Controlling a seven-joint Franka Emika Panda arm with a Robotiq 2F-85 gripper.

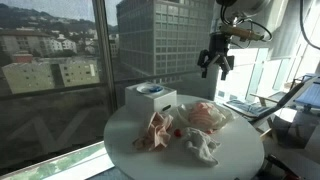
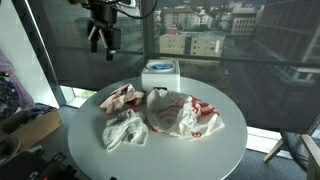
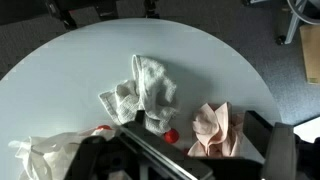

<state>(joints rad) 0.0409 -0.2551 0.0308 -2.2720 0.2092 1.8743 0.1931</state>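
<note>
Hovered with the claw [image 1: 216, 62] spread wide and empty, well above the round white counter [image 3: 220, 60].
Found the crumpled white-grey terry cloth [image 3: 145, 92] near the middle, just beside a crumpled pale pink cloth [image 3: 218, 128] and a white plastic bag with red print [image 3: 50, 155]. Judged it light, soft and limp (nothing to break); best pinched at a raised fold.
</note>
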